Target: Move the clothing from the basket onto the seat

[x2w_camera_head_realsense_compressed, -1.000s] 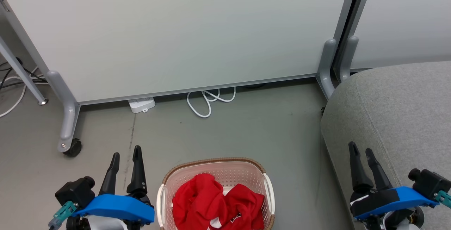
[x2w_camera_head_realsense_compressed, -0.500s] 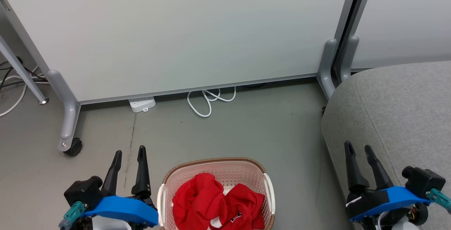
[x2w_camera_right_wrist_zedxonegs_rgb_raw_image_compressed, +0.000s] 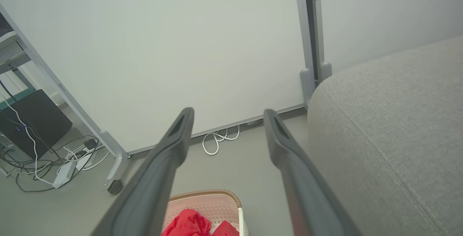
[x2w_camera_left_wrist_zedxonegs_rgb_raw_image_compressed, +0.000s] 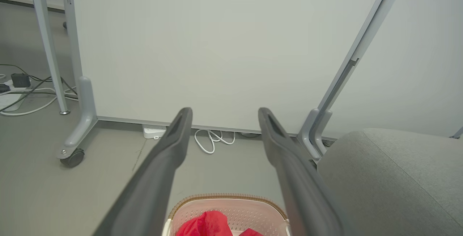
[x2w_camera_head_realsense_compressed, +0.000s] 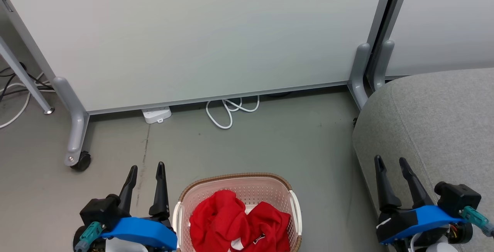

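The floor is grey, with a thin dark crack in it. A big pale wall panel stands on it. Its grey left leg has a small black wheel. A second pale panel stands just beside the first, on the right. A white plug box and a looped white cord lie by the big panel's bottom edge. At the far left a thin metal pole slants down to the floor, with more wires near it. The light is soft and even.
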You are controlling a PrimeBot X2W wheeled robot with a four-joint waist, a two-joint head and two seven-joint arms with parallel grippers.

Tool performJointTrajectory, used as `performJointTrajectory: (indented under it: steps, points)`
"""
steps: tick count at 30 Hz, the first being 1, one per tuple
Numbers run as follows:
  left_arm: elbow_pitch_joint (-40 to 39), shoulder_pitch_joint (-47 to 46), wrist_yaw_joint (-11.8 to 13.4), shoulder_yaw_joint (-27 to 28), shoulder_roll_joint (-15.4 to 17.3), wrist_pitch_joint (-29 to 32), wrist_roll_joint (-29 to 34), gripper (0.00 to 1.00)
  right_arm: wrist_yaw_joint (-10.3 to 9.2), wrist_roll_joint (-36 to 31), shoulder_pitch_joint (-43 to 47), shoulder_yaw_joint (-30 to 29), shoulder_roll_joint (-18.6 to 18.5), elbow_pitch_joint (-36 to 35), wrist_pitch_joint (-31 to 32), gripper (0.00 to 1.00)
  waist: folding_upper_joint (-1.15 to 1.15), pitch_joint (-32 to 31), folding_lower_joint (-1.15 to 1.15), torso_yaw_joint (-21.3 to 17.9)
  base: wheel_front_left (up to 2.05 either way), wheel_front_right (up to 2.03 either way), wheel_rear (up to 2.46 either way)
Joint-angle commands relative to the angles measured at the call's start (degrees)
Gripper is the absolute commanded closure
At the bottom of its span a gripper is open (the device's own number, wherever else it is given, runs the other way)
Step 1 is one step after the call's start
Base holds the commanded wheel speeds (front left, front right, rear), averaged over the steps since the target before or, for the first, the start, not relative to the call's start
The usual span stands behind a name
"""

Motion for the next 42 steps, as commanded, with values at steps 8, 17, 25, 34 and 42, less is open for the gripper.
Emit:
performJointTrajectory:
  steps: [8, 17, 25, 34, 42]
  points:
    - [0.6, -1.1, -0.1, -0.3, -0.1, -1.4, 2.5, 0.0, 0.13, -4.3, -0.8, -0.1, -0.4, 0.0, -1.1, 0.0, 0.0, -0.1, 0.0, 0.0, 0.0, 0.0, 0.0]
    - [0.9, -1.0, 0.4, -1.2, -0.1, -2.5, 5.2, 0.0, 0.14, -8.3, -0.8, 0.0, -0.4, -0.1, -1.9, 0.0, 0.0, -0.2, 0.0, 0.0, 0.0, 0.0, 0.0]
    - [1.1, -1.2, 0.7, -1.9, -0.1, -3.2, 7.2, 0.0, 0.14, -10.8, -1.0, 0.2, -0.4, 0.3, -2.6, 0.0, 0.0, -0.3, 0.0, 0.1, 0.0, 0.0, 0.0]
    - [1.2, -0.7, 0.9, -2.0, -0.1, -3.5, 7.6, 0.0, 0.1, -12.1, -1.1, 0.2, -0.4, 0.4, -2.8, 0.0, 0.0, -0.5, 0.0, 0.2, 0.0, 0.0, 0.0]
    - [1.1, -0.4, 0.9, -2.0, -0.1, -3.5, 7.5, 0.0, 0.1, -11.9, -1.1, 0.3, -0.4, 0.4, -2.8, 0.0, 0.0, -0.5, 0.0, 0.1, 0.0, 0.0, 0.0]
